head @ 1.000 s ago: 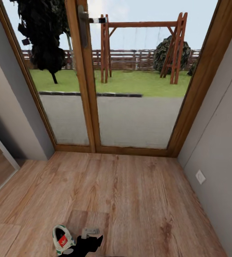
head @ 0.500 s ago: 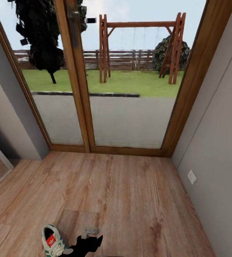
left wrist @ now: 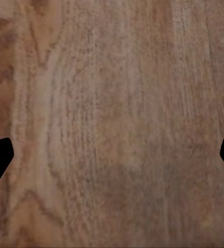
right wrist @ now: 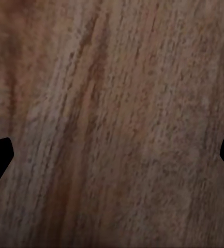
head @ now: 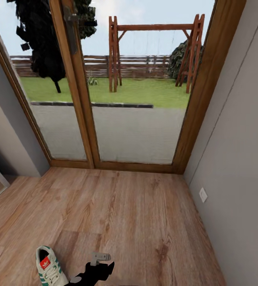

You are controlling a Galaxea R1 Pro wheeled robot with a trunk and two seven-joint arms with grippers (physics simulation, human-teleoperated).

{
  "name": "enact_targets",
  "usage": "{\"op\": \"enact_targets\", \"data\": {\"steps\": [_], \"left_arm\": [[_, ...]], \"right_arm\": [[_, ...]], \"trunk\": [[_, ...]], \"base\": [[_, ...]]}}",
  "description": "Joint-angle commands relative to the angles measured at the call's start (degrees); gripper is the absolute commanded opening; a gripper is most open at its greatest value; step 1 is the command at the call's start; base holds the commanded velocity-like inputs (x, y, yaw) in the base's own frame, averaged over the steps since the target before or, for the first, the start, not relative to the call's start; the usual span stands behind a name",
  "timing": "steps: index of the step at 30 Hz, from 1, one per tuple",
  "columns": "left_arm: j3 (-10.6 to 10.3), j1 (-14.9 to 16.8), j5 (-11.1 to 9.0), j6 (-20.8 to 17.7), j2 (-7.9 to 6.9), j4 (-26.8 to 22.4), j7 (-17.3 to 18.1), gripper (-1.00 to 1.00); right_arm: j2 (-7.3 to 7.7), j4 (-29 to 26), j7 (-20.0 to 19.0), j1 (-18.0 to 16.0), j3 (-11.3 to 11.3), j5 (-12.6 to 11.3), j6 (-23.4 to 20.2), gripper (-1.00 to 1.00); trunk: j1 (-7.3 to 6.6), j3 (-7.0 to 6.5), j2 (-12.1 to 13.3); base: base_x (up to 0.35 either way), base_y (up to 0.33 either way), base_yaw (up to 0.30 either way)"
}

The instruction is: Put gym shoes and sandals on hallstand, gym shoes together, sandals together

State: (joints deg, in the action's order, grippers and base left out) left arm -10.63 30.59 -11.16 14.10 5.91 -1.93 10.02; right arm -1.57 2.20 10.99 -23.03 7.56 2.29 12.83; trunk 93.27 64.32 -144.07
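Shoe (head: 48, 270) lies on floor (head: 136, 214), none racked; left gripper (left wrist: 112, 155) and right gripper (right wrist: 112, 155) spread, holding nothing.

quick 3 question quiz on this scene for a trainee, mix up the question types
1. True or false: the gym shoe lies on the corridor floor.
2. What fills the space between the left claw fingertips? A) a sandal B) bare floor C) a shelf
3. Fill in: the wall outlet is on the ___ wall, as the head view shows it.

Key: 1 true; 2 B; 3 right
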Motion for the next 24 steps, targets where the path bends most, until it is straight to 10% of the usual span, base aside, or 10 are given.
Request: {"op": "enact_targets", "data": {"steps": [1, 24], "left_arm": [[0.00, 0.00, 0.00, 0.01, 0.00, 0.00, 0.00, 1.00], [0.00, 0.00, 0.00, 0.01, -0.02, 0.00, 0.00, 1.00]], "right_arm": [[0.00, 0.00, 0.00, 0.00, 0.00, 0.00, 0.00, 1.00], [-0.01, 0.00, 0.00, 0.00, 0.00, 0.00, 0.00, 1.00]], "trunk": [[0.00, 0.00, 0.00], [0.00, 0.00, 0.00]], "base": [[-0.020, -0.085, 0.000], [0.034, -0.016, 0.000]]}}
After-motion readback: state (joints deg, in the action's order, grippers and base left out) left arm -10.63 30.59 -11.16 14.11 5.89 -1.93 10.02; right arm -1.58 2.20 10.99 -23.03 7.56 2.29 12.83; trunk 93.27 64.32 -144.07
